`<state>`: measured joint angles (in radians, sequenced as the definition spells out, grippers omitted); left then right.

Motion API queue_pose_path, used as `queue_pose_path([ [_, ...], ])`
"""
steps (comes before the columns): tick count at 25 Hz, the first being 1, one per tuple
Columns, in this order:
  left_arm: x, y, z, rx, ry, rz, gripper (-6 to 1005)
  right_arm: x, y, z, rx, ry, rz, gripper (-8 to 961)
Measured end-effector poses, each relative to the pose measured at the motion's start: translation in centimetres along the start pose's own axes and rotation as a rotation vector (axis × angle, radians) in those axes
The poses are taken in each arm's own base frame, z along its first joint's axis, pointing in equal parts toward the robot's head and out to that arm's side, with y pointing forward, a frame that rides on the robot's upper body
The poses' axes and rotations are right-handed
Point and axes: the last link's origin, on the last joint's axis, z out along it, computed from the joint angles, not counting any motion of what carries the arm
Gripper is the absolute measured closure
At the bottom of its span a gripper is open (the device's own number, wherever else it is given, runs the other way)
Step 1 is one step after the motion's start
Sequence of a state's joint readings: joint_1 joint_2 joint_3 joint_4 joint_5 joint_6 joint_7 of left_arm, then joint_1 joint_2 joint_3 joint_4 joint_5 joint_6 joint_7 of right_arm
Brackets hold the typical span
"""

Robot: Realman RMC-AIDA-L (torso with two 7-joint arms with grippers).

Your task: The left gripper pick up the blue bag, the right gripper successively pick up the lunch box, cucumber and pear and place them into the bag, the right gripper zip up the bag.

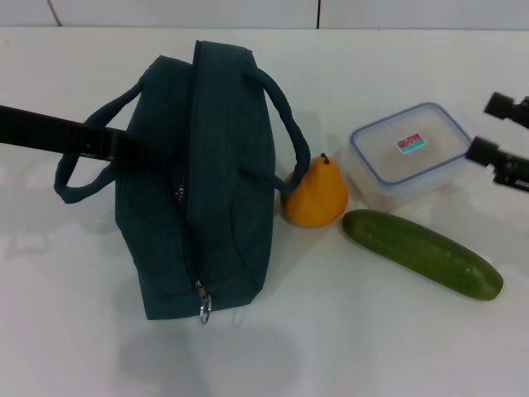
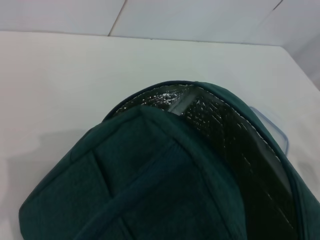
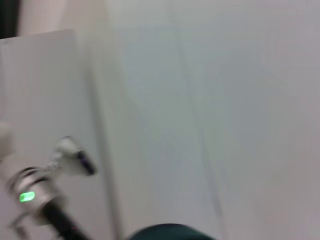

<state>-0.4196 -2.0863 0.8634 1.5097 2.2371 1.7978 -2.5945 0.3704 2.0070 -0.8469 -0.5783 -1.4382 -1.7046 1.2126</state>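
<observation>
The white bench (image 1: 397,347) carries everything in the head view. The blue bag (image 1: 211,182) is the largest thing on it, standing left of centre with its zipper (image 1: 183,194) running along the top and a metal ring pull (image 1: 204,310) hanging at the near end. Its 2 loop handles fall to either side: one (image 1: 83,178) to the robot's left, the other (image 1: 285,124) to the right. In the left wrist view the bag's far end gapes a little, and silver lining (image 2: 220,130) shows inside the opening.

The left gripper (image 1: 124,149) reaches in from the left edge on a long black arm and meets the bag's side at the left handle; whether its fingers are spread or pinching the fabric cannot be told.

The cucumber (image 1: 421,252) lies on the bench to the right of the bag, slanting toward the near right. The lunch box (image 1: 409,153) sits just behind it, lid on, with a small sticker (image 1: 411,144) on top. The pear (image 1: 315,195) stands between bag and lunch box, touching the bag's right handle.

The right gripper (image 1: 506,136) shows at the right edge, just beside the lunch box, with its 2 fingers spread apart and nothing between them.
</observation>
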Motion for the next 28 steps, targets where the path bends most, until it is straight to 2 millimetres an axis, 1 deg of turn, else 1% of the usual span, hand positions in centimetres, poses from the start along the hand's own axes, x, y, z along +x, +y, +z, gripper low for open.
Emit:
queue_pose_path([
  [3, 0.0, 0.0, 0.0, -0.001, 0.003, 0.0, 955, 0.4, -1.1, -0.7, 0.096, -0.009, 0.048, 80],
  [8, 0.3, 0.3, 0.3, -0.006, -0.005, 0.004, 954, 1.2, -4.0, -1.6, 0.31, -0.032, 0.213, 80],
  [13, 0.8, 0.7, 0.3, -0.014, -0.001, 0.001, 954, 1.4, -6.1, -1.1, 0.399, 0.002, 0.317, 80],
  [17, 1.1, 0.9, 0.2, -0.014, 0.002, -0.007, 954, 2.0, -7.5, -0.3, 0.465, 0.039, 0.389, 80],
  [22, 1.4, 1.4, 0.2, -0.049, 0.019, -0.012, 954, 2.4, -8.5, 0.4, 0.497, 0.071, 0.431, 80],
  [28, 1.9, 2.0, -0.4, -0.041, 0.035, -0.002, 954, 2.6, -8.9, 1.2, 0.509, 0.075, 0.471, 80],
])
